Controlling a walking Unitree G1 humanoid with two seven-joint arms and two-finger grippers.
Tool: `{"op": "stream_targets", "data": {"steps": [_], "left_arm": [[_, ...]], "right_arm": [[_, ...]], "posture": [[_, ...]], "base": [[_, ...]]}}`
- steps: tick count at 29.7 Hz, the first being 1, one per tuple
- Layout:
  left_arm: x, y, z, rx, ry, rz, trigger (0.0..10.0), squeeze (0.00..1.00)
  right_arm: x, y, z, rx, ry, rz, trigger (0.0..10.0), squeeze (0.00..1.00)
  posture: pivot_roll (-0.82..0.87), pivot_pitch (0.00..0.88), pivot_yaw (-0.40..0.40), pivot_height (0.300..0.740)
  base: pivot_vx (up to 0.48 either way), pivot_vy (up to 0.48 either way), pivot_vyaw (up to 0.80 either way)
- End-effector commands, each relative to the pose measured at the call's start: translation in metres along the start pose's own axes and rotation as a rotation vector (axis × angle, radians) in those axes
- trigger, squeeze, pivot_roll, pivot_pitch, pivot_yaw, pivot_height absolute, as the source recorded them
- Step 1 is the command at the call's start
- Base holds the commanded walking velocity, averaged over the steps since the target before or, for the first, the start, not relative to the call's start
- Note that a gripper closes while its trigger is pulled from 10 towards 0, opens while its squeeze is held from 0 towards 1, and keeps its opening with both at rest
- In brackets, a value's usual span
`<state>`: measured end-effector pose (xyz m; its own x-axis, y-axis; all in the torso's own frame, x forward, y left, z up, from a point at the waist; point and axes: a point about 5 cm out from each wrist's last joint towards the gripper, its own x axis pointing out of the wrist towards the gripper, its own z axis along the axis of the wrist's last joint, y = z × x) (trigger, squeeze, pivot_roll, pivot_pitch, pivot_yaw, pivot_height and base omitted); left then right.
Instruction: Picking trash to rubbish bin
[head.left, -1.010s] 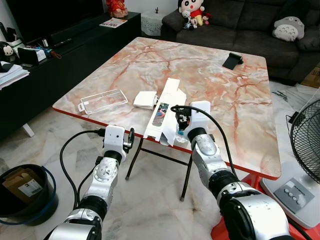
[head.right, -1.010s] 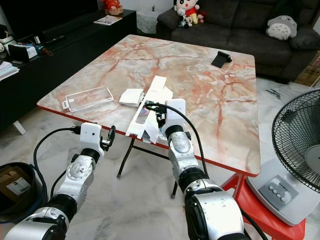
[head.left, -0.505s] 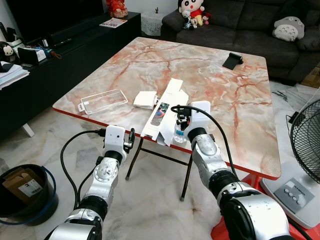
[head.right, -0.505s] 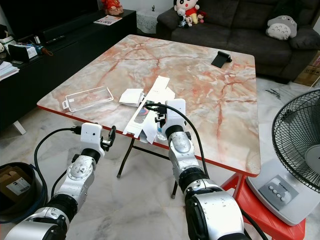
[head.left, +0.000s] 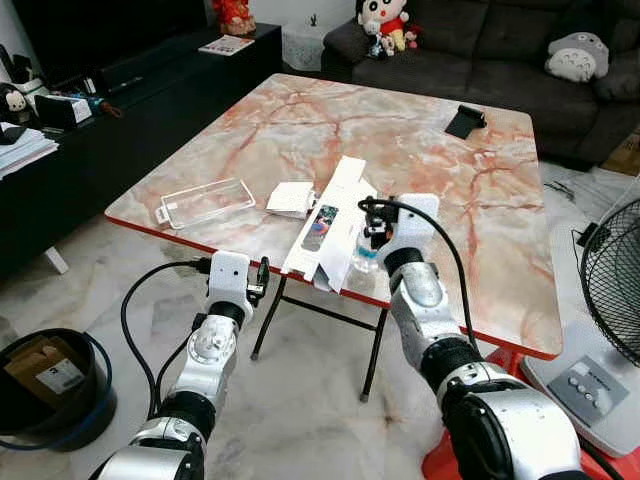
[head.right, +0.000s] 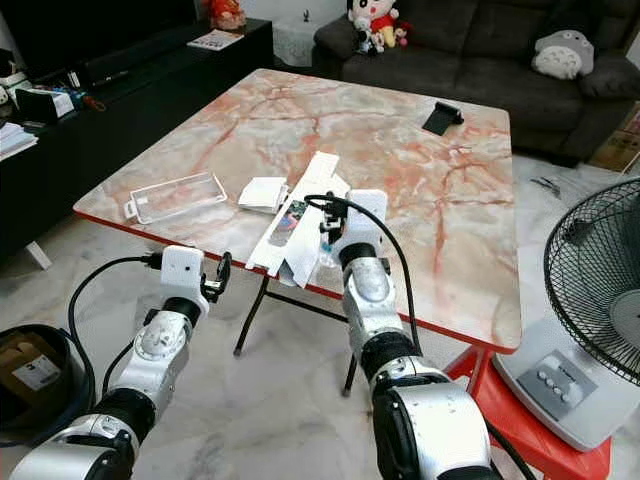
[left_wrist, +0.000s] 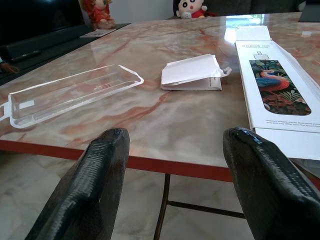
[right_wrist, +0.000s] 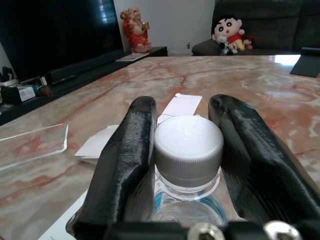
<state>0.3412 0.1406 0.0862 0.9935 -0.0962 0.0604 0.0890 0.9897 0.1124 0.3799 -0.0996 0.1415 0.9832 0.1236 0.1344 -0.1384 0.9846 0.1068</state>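
Note:
A small clear plastic bottle (right_wrist: 188, 147) with a white cap stands between the two black fingers (right_wrist: 129, 160) of my right gripper (head.left: 371, 240), which is shut on its neck at the table's near edge. The bottle (head.left: 363, 258) sits beside a long white box (head.left: 330, 225) with a bird picture on it. A folded white paper (head.left: 290, 198) and a clear plastic tray (head.left: 205, 203) lie further left on the marble table (head.left: 400, 150). My left gripper (head.left: 262, 275) hangs open just above and in front of the table edge, holding nothing.
A black rubbish bin (head.left: 50, 385) with a cardboard box in it stands on the floor at my far left. A fan (head.left: 612, 290) stands at the right. A black phone stand (head.left: 465, 120) sits at the table's far side, with a sofa behind.
My right gripper, with the bottle in it, has shifted slightly right and further over the table. The left arm has stayed put.

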Motion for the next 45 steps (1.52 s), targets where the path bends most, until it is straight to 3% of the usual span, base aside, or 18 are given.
{"op": "stream_targets", "data": {"steps": [1,26,45], "left_arm": [[0.002,-0.0012,0.004,-0.013,-0.017,0.006,10.0,0.0],[0.0027,-0.0022,0.0065,-0.03,-0.035,0.002,10.0,0.0],[0.0029,-0.0016,0.0068,-0.03,-0.035,0.005,10.0,0.0]], "right_arm": [[0.0057,0.0,0.0144,0.005,-0.063,0.004,10.0,0.0],[0.004,-0.0015,0.013,0.015,-0.069,-0.004,10.0,0.0],[0.0041,-0.0022,0.013,0.016,-0.068,-0.007,10.0,0.0]], "posture": [[0.06,0.0,-0.037,0.74],[0.06,0.0,-0.036,0.74],[0.06,0.0,-0.037,0.74]], "base": [[0.0,0.0,0.0],[0.0,0.0,0.0],[-0.264,0.0,0.0]]}}
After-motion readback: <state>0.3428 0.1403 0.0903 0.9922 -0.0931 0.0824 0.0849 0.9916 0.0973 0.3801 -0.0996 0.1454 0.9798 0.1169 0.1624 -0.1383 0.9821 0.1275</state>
